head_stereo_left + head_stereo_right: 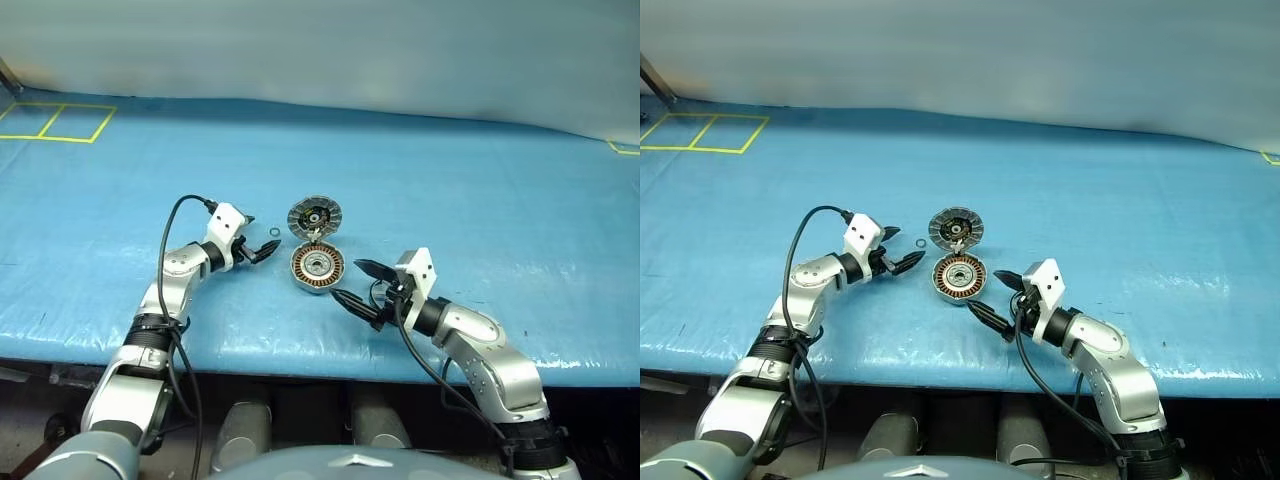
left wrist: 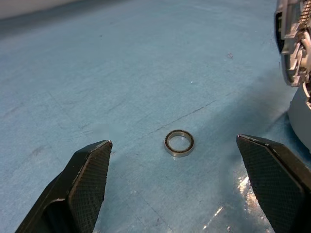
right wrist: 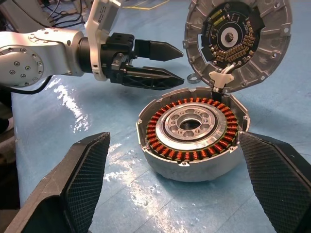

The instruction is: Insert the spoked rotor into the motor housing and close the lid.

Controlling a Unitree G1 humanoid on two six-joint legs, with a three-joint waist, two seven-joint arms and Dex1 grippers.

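**Both end effectors open beside the open housing**

Here the housing (image 1: pixel 317 268) is sitting upright on the blue table (image 1: pixel 480 200), near its front edge, with its ring of copper windings and silver centre facing up. The lid (image 1: pixel 315 216) is standing tilted open at the housing's far edge, joined to it there, its striped rim and dark centre showing toward the robot. The cup is holding nothing but the windings and centre.

A small thin ring (image 1: pixel 275 233) is lying flat on the table just left of the lid, apart from both the lid and the housing.

The left end effector (image 1: pixel 259 250) is hovering to the left of the housing, pointing toward it, with its two black fingers spread wide and gripping nothing. In the left wrist view the ring is lying on the table ahead, between the two fingertips (image 2: pixel 90 167) but beyond them, untouched; the edges of the lid and housing are showing at one side.

The right end effector (image 1: pixel 361 285) is waiting to the right of the housing and a little nearer the table's front edge, its jaws also fully apart and empty. In the right wrist view the housing is sitting between its fingers (image 3: pixel 82 170) and just beyond them, not touched by either one.
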